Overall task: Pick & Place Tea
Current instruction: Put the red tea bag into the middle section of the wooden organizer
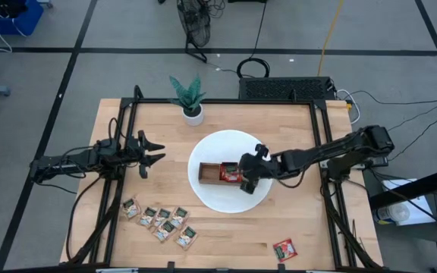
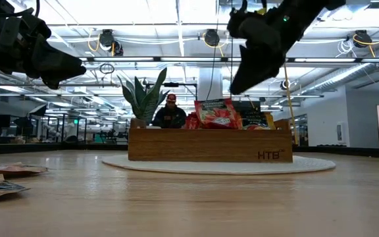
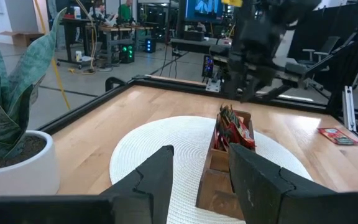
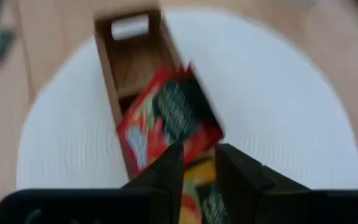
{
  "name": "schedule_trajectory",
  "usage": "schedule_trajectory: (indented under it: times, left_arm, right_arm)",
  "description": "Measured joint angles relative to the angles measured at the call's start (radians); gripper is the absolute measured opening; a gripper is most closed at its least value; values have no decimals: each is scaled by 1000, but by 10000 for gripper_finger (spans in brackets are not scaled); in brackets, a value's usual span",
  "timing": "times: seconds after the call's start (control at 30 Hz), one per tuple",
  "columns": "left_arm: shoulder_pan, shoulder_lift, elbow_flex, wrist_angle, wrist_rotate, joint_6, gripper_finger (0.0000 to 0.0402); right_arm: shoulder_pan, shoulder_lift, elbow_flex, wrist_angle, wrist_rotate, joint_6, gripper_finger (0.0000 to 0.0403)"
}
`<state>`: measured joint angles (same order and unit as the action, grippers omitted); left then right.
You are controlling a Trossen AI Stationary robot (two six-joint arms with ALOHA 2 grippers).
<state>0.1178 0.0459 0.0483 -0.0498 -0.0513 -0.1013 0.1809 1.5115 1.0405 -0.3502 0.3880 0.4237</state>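
Note:
The brown wooden tray (image 1: 207,173) stands on a round white mat (image 1: 234,199) in the middle of the table. Red tea sachets (image 1: 230,174) stick up out of its right part; one red sachet (image 4: 166,118) lies tilted across the tray's edge, with an orange-yellow one (image 4: 199,173) beside it. My right gripper (image 4: 199,155) hangs above the tray's right end (image 1: 247,184), pointing slantwise down, its fingers a little apart with nothing between them. My left gripper (image 1: 154,152) waits open over the table's left side, pointing at the tray (image 3: 219,180).
Several pale beige sachets (image 1: 161,220) lie flat on the table near the front left. A single red sachet (image 1: 284,249) lies near the front right edge. A potted plant (image 1: 190,98) in a white pot stands at the back, left of centre. A black frame runs along both table sides.

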Motion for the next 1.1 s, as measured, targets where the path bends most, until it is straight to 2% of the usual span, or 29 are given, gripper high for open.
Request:
schedule_trajectory:
  times: [0.2,0.4,0.57,0.77,1.1]
  left_arm:
    - [0,0,0,0,0,0,157]
    - [0,0,0,1,0,0,157]
    - [0,0,0,0,0,0,157]
    - [0,0,0,0,0,0,157]
    - [0,0,0,0,0,0,157]
  right_arm:
    - [-27,-57,-122,175,-27,-69,133]
    - [-118,-58,-268,449,-243,-59,163]
    - [-156,-58,-340,638,-327,-49,168]
    - [-160,-58,-353,690,-376,-62,141]
    - [-160,-48,-353,683,-406,-87,36]
